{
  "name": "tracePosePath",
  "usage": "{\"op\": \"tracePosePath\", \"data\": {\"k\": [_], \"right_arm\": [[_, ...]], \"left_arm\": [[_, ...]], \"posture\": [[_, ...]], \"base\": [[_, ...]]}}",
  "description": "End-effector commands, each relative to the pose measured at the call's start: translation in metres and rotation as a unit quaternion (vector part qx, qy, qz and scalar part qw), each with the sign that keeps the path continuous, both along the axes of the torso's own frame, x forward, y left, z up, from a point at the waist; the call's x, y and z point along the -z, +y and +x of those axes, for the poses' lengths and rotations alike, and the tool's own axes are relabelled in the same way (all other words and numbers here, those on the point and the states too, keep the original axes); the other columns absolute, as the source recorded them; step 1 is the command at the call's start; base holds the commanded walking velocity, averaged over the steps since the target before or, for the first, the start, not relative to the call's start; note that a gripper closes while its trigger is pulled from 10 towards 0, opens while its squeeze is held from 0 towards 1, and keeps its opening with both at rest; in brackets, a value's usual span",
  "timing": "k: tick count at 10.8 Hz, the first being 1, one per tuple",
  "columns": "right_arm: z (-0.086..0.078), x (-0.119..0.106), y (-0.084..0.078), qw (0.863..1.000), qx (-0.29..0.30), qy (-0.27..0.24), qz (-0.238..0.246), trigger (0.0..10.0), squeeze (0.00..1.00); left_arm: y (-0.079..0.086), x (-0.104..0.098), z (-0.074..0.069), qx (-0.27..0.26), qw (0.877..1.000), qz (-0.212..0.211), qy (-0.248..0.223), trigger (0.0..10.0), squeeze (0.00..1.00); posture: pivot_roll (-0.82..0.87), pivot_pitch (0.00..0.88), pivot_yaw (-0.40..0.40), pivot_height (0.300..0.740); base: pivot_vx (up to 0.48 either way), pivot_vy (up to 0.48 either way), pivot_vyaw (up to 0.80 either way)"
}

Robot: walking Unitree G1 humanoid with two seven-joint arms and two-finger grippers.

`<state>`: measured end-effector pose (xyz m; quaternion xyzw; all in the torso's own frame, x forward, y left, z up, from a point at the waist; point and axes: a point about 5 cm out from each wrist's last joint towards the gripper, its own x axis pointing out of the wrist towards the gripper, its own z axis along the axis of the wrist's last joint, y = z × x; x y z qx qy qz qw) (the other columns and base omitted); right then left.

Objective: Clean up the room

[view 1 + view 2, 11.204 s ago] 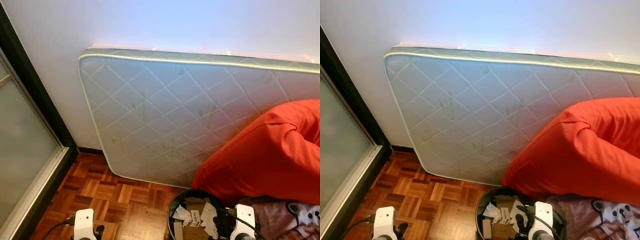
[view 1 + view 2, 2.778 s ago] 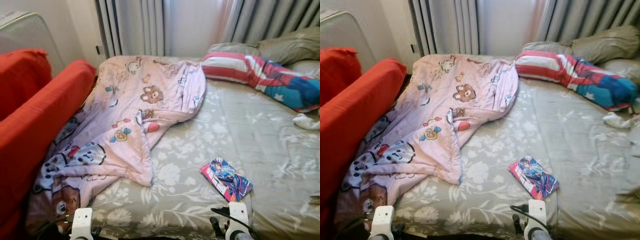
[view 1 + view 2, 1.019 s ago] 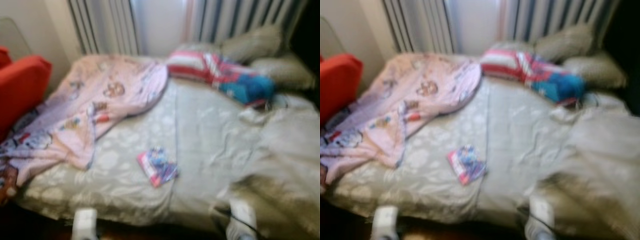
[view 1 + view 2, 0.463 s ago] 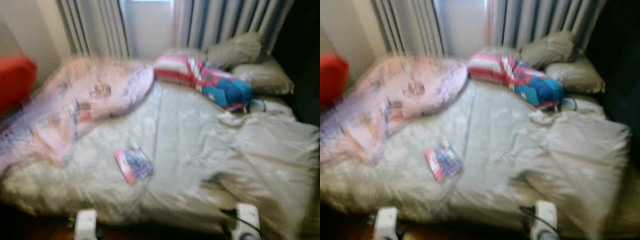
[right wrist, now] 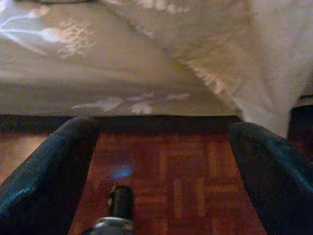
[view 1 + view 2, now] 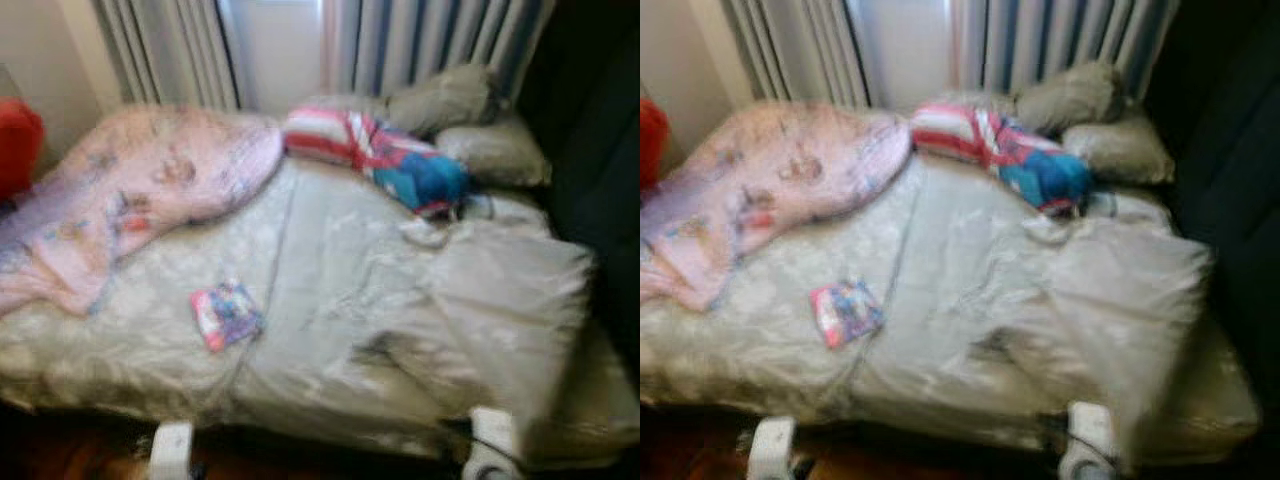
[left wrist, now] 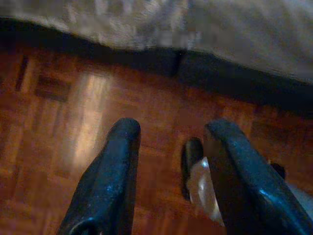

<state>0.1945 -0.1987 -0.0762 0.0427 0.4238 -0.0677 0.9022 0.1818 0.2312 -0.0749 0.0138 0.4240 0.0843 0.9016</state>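
Note:
A bed point(image 6: 320, 260) with a grey floral sheet stands in front of me. On it lie a small colourful book point(image 6: 225, 314), a pink cartoon blanket point(image 6: 140, 195) at the left, and a bunched grey duvet point(image 6: 500, 300) at the right. A red, white and blue pillow point(image 6: 375, 155) and a small white cloth item point(image 6: 425, 232) lie near the head. My left gripper point(image 7: 171, 132) hangs open over the parquet floor point(image 7: 73, 98) beside the bed's edge. My right gripper point(image 5: 161, 129) is open too, low by the overhanging sheet point(image 5: 146, 63), holding nothing.
Two grey pillows point(image 6: 450, 100) rest against the striped curtains point(image 6: 400, 40). A red cushion point(image 6: 18, 140) shows at the far left. Something tall and dark point(image 6: 600, 150) stands along the bed's right side. The picture is blurred.
The camera has turned right, from the leaning mattress and bin to the bed, so everything has slid leftward in the picture. Nothing on the bed has moved; both arms stay low.

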Motion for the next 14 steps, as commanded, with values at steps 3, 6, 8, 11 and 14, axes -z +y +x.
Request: {"op": "tracePosePath", "data": {"k": [3,6,8,11,14], "right_arm": [[0.0,0.0,0.0,1.0,-0.001,-0.001,-0.001,10.0,0.0],[0.002,-0.001,0.001,1.0,0.006,-0.005,0.004,10.0,0.0],[0.003,-0.001,0.004,1.0,0.016,-0.008,0.013,10.0,0.0],[0.003,-0.001,0.005,1.0,0.022,-0.004,0.015,10.0,0.0],[0.003,-0.001,0.004,1.0,0.021,-0.009,0.018,10.0,0.0]], "left_arm": [[0.001,0.003,-0.007,0.002,1.0,-0.003,0.016,10.0,0.0],[0.002,0.002,-0.004,0.013,1.0,0.004,0.012,10.0,0.0],[0.005,0.0,-0.001,0.015,1.0,0.007,0.009,10.0,0.0],[0.004,-0.002,0.003,0.013,1.0,0.004,0.0,10.0,0.0],[0.001,-0.001,0.003,0.018,1.0,0.002,0.003,10.0,0.0]], "posture": [[0.13,0.0,-0.013,0.74],[0.13,0.0,-0.004,0.74],[0.12,0.0,0.017,0.74],[0.12,0.0,0.012,0.74],[0.13,0.0,0.001,0.74]], "base": [[0.0,0.0,0.0],[0.0,0.0,0.0],[0.0,0.0,0.0],[0.0,0.0,0.0],[0.0,0.0,0.0]]}}
